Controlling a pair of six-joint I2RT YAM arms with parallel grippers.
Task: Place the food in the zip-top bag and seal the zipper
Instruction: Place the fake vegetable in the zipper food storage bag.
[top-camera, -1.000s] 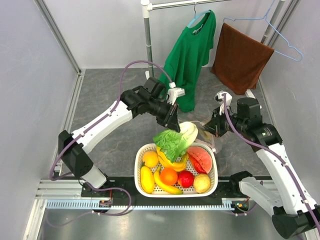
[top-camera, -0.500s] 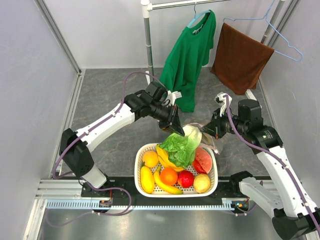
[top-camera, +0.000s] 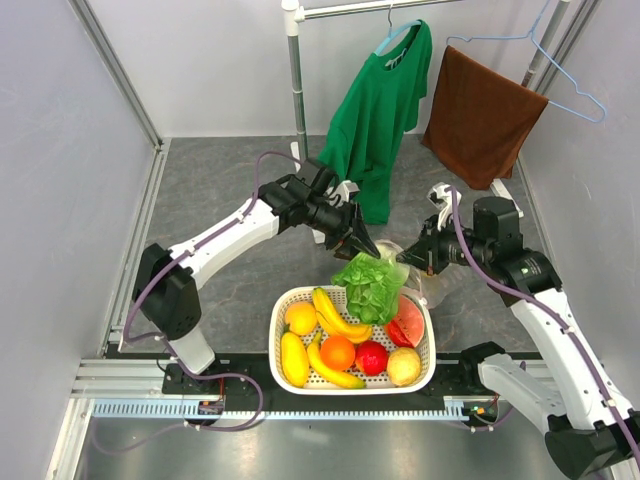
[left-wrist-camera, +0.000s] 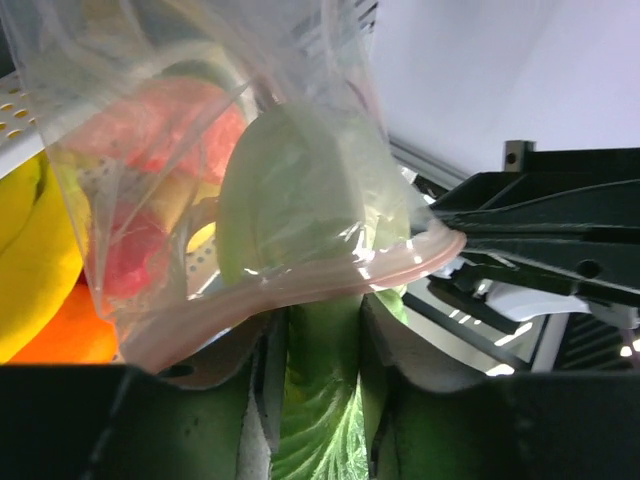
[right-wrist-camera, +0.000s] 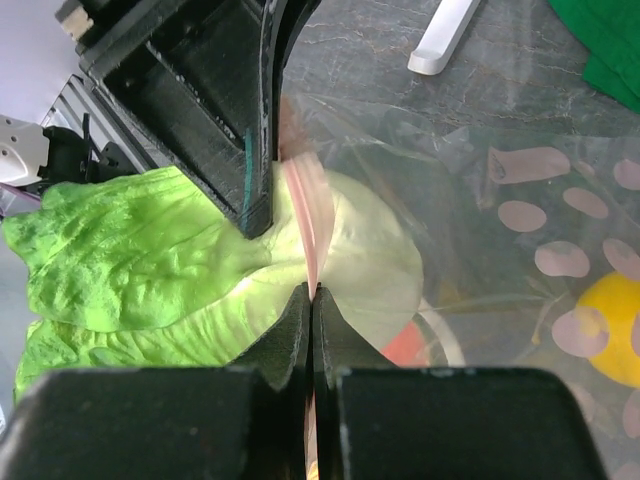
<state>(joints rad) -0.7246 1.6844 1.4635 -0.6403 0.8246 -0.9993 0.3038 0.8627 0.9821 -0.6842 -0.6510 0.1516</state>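
Observation:
My left gripper (top-camera: 358, 243) is shut on the leafy green lettuce head (top-camera: 371, 285), held over the far rim of the white basket (top-camera: 285, 300). In the left wrist view its leaf (left-wrist-camera: 320, 400) sits between my fingers (left-wrist-camera: 395, 365) and its pale end (left-wrist-camera: 290, 200) is inside the clear bag's mouth, past the pinkish zipper (left-wrist-camera: 300, 290). My right gripper (right-wrist-camera: 311, 295) is shut on that zipper strip (right-wrist-camera: 305, 210) and holds the dotted zip-top bag (right-wrist-camera: 540, 200) up. The orange (top-camera: 338, 352) and the round yellow fruit (top-camera: 404, 366) lie in the basket.
The basket also holds bananas (top-camera: 338, 318), a watermelon slice (top-camera: 406, 318), a red fruit (top-camera: 371, 357) and other yellow-orange pieces. A green shirt (top-camera: 380, 110) and a brown towel (top-camera: 480, 115) hang from a rail at the back. White walls stand on both sides.
My left gripper has carried the lettuce to the right, from above the basket's far rim into the bag's mouth. The right gripper has stayed holding the bag.

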